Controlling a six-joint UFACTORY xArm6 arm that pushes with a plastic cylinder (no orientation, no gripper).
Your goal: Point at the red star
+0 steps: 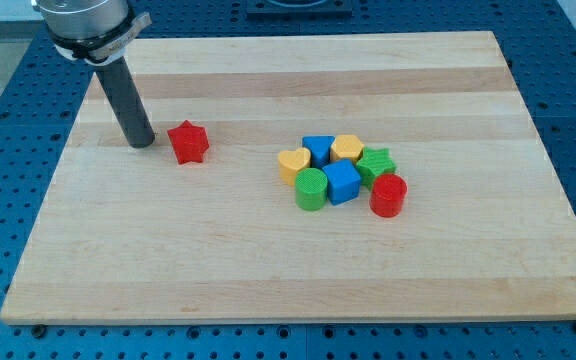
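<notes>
The red star lies alone on the left part of the wooden board. My tip rests on the board just to the view's left of the red star, a small gap apart from it. The dark rod rises from the tip toward the view's top left.
A cluster sits right of centre: yellow heart, blue triangle, yellow block, green star, green cylinder, blue cube, red cylinder. Blue pegboard surrounds the board.
</notes>
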